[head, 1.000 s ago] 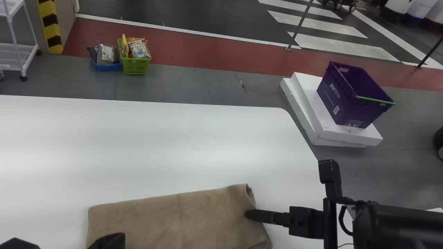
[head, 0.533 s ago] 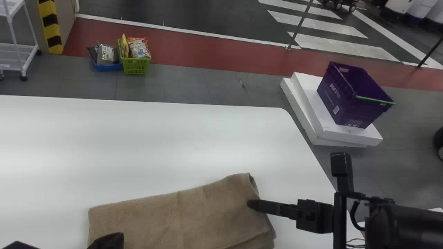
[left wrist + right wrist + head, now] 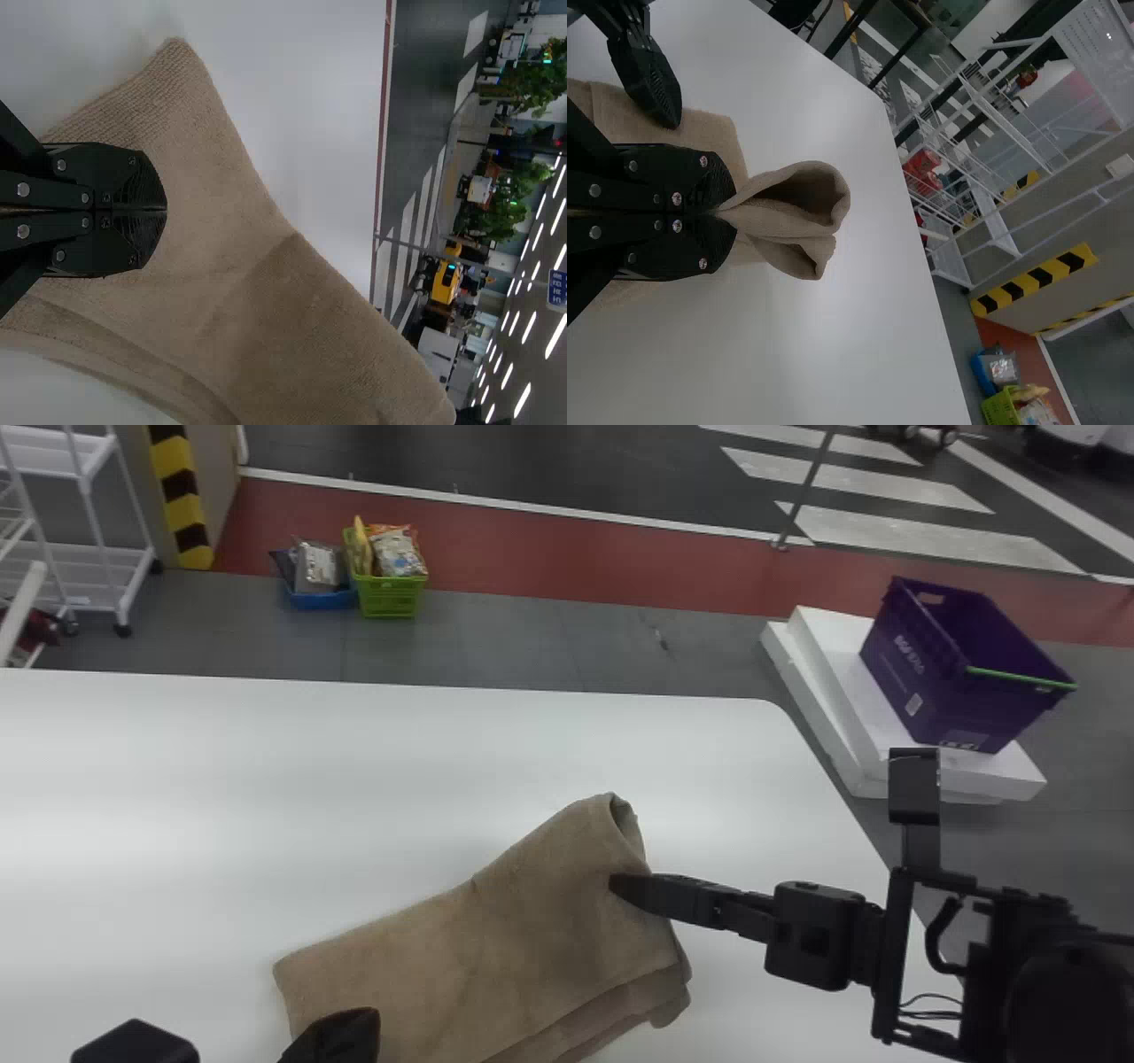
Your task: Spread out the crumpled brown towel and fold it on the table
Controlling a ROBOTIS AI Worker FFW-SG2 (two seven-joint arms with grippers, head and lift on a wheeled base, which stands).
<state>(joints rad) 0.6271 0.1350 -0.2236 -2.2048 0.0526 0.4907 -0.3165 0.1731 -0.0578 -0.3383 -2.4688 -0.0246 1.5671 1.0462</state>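
Note:
The brown towel (image 3: 496,930) lies folded in layers on the white table, its right part held up off the table. My right gripper (image 3: 620,887) reaches in from the right and pinches the towel's right end. In the right wrist view, my right gripper (image 3: 731,212) is shut on the towel (image 3: 802,199), whose gathered edge opens into loops past the fingertips. At the bottom left of the head view is my left gripper (image 3: 344,1035), over the towel's near left part. The left wrist view has my left gripper (image 3: 165,210) with fingers together above the towel (image 3: 266,266); no pinched cloth is visible there.
The white table (image 3: 399,762) has a rounded far right corner. On the floor beyond it, a purple crate (image 3: 961,664) rests on white slabs (image 3: 850,691). A green basket (image 3: 390,595), a blue basket (image 3: 321,598) and a white cart (image 3: 97,549) stand behind the table.
The head view has turned slightly left. My right gripper has lifted the towel's right end up off the table and somewhat left, so the towel now slants more. My left gripper remains near the towel's left part.

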